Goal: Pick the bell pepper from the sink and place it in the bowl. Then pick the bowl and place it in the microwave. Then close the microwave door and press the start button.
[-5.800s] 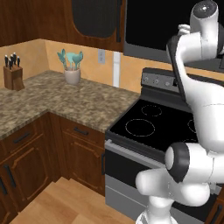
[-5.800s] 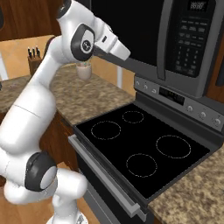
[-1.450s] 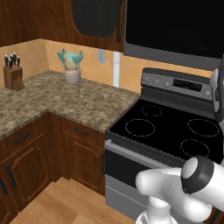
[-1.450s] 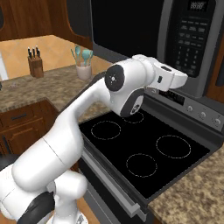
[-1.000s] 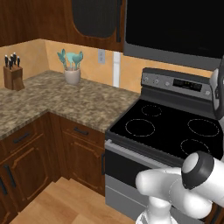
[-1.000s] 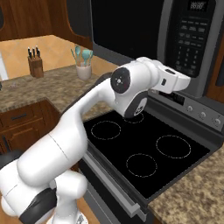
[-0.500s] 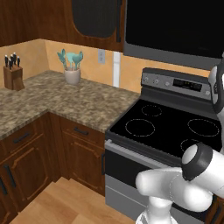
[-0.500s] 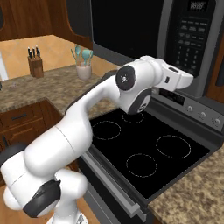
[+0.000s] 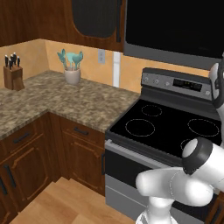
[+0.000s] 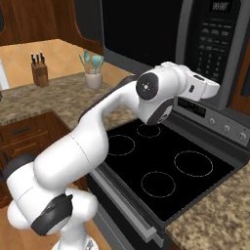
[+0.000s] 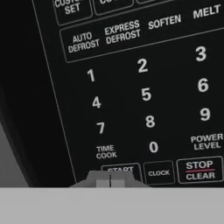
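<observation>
The microwave (image 10: 146, 34) hangs above the stove, and its dark microwave door (image 9: 175, 24) is shut flat against the front. My gripper (image 10: 218, 90) reaches up to the keypad (image 10: 217, 46) at the microwave's right end. In the hand view my gripper (image 11: 110, 178) is shut, its fingertips pressed together right at the START button (image 11: 121, 169), left of the CLOCK and STOP/CLEAR keys. The bell pepper, the bowl and the sink are out of view.
Under the microwave stands the stove with a black cooktop (image 10: 161, 166) and a raised control panel (image 9: 179, 83). A granite counter (image 9: 65, 103) runs off to the left, carrying a utensil holder (image 9: 72, 72) and a knife block (image 9: 12, 74).
Several seconds ago the arm was over at the microwave door's left side. In the last second the hand has crept slightly closer onto the keypad; the gripper stayed shut.
</observation>
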Controlling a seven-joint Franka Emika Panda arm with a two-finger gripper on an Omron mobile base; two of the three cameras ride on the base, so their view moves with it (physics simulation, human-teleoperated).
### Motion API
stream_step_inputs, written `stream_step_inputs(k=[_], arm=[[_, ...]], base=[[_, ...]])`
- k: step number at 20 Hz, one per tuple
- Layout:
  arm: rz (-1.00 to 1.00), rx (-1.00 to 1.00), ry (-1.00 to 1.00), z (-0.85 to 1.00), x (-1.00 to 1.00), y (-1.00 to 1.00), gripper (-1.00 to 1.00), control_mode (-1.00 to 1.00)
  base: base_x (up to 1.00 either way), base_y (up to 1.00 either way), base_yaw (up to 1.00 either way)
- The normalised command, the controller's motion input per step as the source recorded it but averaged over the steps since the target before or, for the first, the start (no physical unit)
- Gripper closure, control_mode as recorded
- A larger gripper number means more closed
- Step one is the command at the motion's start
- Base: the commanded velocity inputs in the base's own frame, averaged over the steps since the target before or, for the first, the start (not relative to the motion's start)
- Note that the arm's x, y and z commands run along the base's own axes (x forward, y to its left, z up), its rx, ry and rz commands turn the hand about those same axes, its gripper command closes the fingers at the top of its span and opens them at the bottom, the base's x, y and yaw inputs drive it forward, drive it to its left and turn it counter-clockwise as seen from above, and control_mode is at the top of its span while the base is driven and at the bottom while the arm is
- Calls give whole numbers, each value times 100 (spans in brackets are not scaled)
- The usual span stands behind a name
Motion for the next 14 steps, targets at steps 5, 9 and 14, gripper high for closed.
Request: stream_step_inputs(k=[5, 9, 14], arm=[[7, 3, 0, -17, 41, -22, 100, -100], [4, 1, -2, -8, 8, 27, 100, -100], [0, -5, -8, 10, -28, 66, 100, -100]], base=[[0, 0, 0], [0, 0, 0], [0, 0, 0]])
